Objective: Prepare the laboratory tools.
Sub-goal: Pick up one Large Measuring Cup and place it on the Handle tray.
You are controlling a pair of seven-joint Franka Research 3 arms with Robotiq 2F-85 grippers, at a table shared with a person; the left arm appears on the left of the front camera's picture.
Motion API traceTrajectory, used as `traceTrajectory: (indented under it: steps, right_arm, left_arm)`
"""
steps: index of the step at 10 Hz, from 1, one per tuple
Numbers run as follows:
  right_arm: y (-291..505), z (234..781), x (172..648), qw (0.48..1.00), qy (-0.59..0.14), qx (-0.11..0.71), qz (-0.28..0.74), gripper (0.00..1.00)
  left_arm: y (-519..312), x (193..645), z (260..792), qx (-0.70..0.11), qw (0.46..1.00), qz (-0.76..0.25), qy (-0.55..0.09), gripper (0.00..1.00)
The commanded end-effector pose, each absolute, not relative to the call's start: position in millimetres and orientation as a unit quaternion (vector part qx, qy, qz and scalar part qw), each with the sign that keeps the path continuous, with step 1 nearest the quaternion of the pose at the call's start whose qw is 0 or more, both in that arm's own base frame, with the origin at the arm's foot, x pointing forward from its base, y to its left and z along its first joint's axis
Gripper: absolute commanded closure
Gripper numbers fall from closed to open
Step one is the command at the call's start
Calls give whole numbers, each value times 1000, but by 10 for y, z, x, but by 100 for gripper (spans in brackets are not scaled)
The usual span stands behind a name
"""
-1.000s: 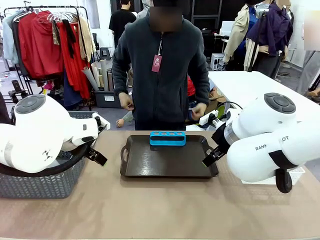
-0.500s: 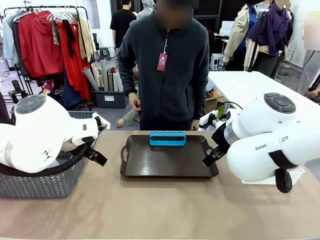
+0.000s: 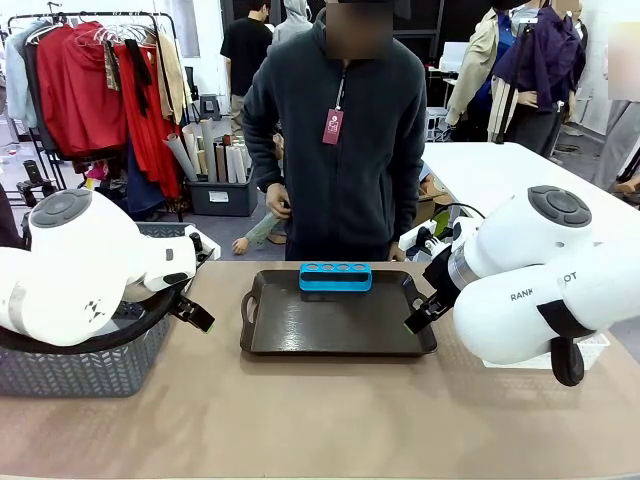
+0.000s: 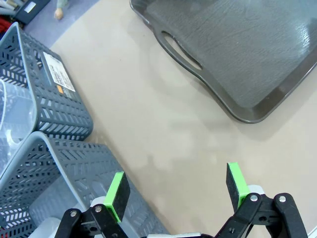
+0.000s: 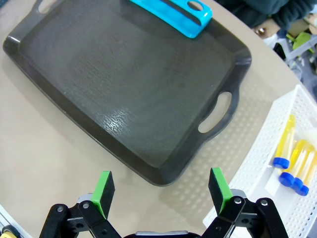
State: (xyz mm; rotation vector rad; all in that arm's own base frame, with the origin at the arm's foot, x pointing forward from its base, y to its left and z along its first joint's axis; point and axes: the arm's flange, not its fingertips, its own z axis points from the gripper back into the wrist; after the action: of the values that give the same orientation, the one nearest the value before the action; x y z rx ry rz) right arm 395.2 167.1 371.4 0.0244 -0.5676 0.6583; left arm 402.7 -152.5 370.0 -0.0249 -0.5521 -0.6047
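Right now your left tool [image 4: 177,187] and right tool [image 5: 161,191] both stand wide and empty above the counter [image 4: 163,134]; the blue-capped yellow tubes [image 5: 286,142] lie in the white basket [image 5: 257,168], just beside the dark tray [image 5: 114,74].

table [image 3: 320,420]: dark tray [image 3: 330,325] in the middle, toward far edge | blue rack [image 3: 335,277] at tray's far edge | grey basket [image 3: 90,370] at left edge | left gripper [image 3: 197,313] near tray's left handle | right gripper [image 3: 418,317] by tray's right edge | person [image 3: 340,140] at far edge
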Motion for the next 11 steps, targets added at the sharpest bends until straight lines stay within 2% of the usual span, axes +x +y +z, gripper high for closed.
traceTrajectory:
  steps: [1,4,8,11]
  right_arm:
    - [1670,3714,3952,907,-275,12,319,0]
    - [1711,3748,3965,900,-263,58,342,0]
    - [1667,3843,3925,883,-264,113,371,0]
    - [1534,4037,3876,874,-272,125,383,0]
  left_arm:
    - [-1522,4027,3701,-12,917,-294,-269,0]
    - [-1542,4003,3710,-22,915,-310,-258,0]
    - [-1683,3860,3945,-81,911,-344,-214,0]
    - [-1767,3855,4397,-140,892,-375,-208,0]
